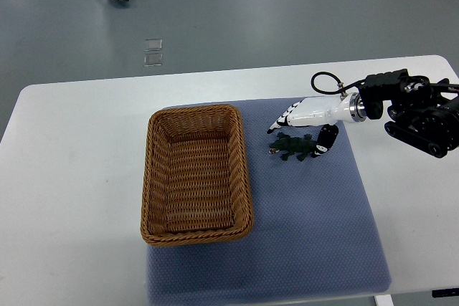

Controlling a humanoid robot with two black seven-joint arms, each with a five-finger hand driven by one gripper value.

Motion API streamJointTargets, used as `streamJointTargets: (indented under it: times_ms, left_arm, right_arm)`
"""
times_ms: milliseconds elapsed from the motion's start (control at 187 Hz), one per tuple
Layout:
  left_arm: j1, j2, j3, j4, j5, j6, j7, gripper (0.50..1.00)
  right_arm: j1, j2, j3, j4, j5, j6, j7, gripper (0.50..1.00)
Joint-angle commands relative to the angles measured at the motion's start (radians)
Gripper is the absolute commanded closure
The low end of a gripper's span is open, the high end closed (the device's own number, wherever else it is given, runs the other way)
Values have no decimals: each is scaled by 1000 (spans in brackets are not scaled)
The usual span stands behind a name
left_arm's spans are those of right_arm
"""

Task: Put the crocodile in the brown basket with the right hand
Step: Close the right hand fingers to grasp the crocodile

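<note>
top view: you'll see the right hand reaching in from the right edge, fingers stretched out and thumb held apart, holding nothing. the crocodile lies on the blue mat just under that hand, a little to the right of the brown basket, outside it.

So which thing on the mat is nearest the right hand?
The crocodile, the small green toy directly beneath the right hand; the basket sits farther left, clear of it.
</note>
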Motion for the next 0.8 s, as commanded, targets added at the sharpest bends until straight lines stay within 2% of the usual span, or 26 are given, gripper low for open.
streamJointTargets:
  times_ms: [0,283,326,385,438,604,663,738,796]
  left_arm:
    - [0,0,1,0,0,0,0,500]
    - [0,0,-1,0,0,0,0,500]
    - [0,0,-1,-1,0,0,0,500]
    - [0,0,-1,0,0,0,0,500]
    - [0,0,-1,0,0,0,0,500]
    - [0,0,-1,-1,0,0,0,500]
    - [0,0,-1,0,0,0,0,500]
    - [0,0,1,0,0,0,0,500]
    - [0,0,-1,0,0,0,0,500]
  right_arm:
    - [-3,18,-22,-33,-1,-19,0,574]
    - [-7,33,-35,-43,0,-39,0,589]
    - [-6,33,-45,-43,0,-39,0,605]
    - [-3,33,-55,-43,0,-41,0,674]
    - [-1,33,-56,-44,0,-39,0,703]
    - [5,32,-56,-44,0,-39,0,746]
    - [7,32,-56,-44,0,-39,0,777]
    - [8,30,-56,-44,0,-41,0,783]
    - [8,28,-55,-44,-1,-42,0,814]
